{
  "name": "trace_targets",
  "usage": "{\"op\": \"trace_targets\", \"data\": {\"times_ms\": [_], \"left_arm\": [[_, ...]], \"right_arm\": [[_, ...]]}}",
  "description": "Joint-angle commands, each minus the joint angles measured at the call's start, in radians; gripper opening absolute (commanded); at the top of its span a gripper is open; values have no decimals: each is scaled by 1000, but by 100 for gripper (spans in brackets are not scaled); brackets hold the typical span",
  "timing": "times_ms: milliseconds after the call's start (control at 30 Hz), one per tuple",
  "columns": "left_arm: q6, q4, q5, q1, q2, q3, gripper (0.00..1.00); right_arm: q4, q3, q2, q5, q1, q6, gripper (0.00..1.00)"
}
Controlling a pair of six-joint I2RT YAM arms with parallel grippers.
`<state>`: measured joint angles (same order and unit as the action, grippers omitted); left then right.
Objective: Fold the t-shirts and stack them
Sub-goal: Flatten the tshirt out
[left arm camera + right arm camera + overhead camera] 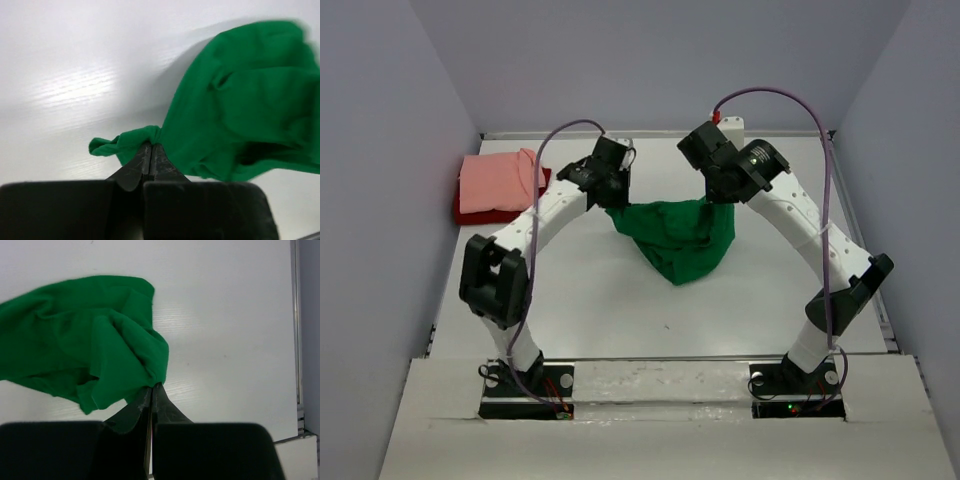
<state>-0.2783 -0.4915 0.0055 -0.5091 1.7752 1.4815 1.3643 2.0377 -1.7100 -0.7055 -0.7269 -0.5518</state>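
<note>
From above we see the green t-shirt (676, 240) slung between both arms over the table (590, 310), its middle sagging toward the bases; the wrists hide the grip points there. The wrist views supply them: the left gripper (151, 146) has its jaws pressed together on a bunched corner, and the right gripper (151, 388) pinches a fold of the opposite edge. At far left, the salmon pink t-shirt (498, 182) lies folded on the dark red t-shirt (466, 214), well apart.

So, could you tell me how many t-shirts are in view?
3: the green t-shirt bunched at mid-table; the pink t-shirt folded at the far left, lying on the dark red t-shirt.
</note>
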Motion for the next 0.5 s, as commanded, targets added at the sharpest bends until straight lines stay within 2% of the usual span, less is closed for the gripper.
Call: {"op": "trace_targets", "data": {"times_ms": [0, 167, 300, 467], "left_arm": [[-13, -152, -100, -9, -241, 175, 0], [-25, -277, -104, -12, -373, 305, 0], [-41, -354, -72, -22, -444, 318, 0], [-52, -355, -88, -25, -510, 312, 0]], "right_arm": [[21, -7, 35, -66, 1, -54, 0], [58, 25, 72, -83, 1, -66, 0], [91, 42, 108, -110, 1, -69, 0], [91, 13, 147, -124, 21, -79, 0]]}}
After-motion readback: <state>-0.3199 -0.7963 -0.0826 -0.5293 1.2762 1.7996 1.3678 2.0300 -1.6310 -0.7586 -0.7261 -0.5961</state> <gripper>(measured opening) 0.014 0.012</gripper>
